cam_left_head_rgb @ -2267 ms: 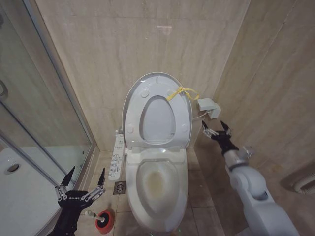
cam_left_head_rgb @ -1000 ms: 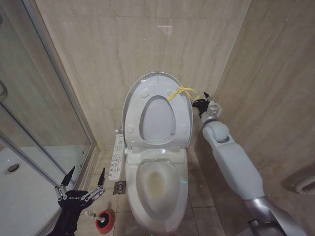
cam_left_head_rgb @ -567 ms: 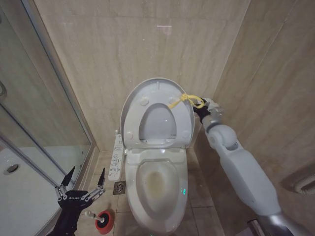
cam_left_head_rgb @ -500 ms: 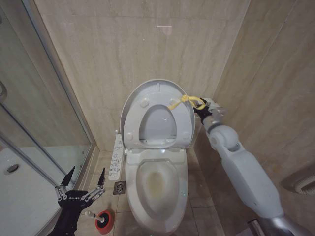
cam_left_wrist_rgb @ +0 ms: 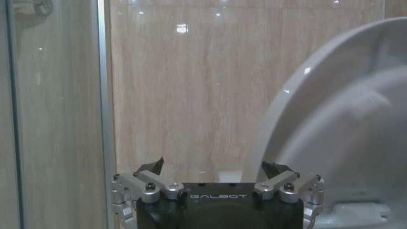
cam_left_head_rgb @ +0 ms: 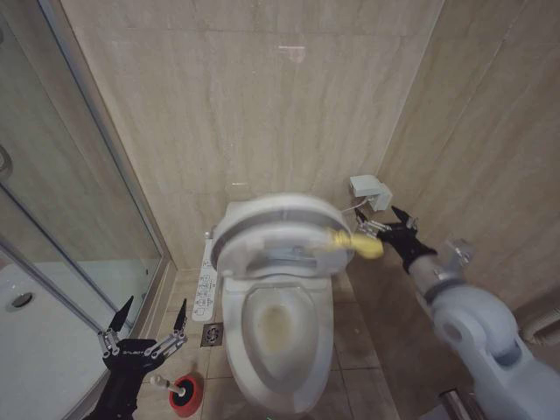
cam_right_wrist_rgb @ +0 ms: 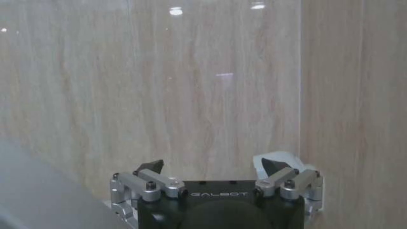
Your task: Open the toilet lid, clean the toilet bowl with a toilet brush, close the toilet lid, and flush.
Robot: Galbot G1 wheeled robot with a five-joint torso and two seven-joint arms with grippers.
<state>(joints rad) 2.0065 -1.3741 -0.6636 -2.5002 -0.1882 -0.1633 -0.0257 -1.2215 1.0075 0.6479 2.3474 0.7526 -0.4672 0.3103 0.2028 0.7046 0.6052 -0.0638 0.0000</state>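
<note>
The toilet lid [cam_left_head_rgb: 271,229] is tilted partway down over the toilet bowl [cam_left_head_rgb: 278,328] and looks motion-blurred. Its yellow strap [cam_left_head_rgb: 354,240] sticks out at the lid's right edge. My right gripper [cam_left_head_rgb: 381,222] hovers open just right of that strap, with nothing between its fingers. The right wrist view has this gripper [cam_right_wrist_rgb: 213,166] facing the tiled wall, the lid [cam_right_wrist_rgb: 38,195] a grey blur beside it. My left gripper [cam_left_head_rgb: 147,331] waits open low on the left, above the toilet brush [cam_left_head_rgb: 159,381] standing in its red holder [cam_left_head_rgb: 185,392]. The left wrist view shows the same gripper [cam_left_wrist_rgb: 213,167] beside the lid [cam_left_wrist_rgb: 337,124].
A glass shower door [cam_left_head_rgb: 79,219] and white shower tray [cam_left_head_rgb: 26,350] close off the left. A control panel [cam_left_head_rgb: 207,280] sits on the toilet's left side, with a floor drain [cam_left_head_rgb: 213,332] below it. A white box [cam_left_head_rgb: 369,191] is on the right wall.
The lid has swung down from upright against the wall to partway over the bowl. My right arm has drawn back from the strap, down and to the right. The left arm has not moved.
</note>
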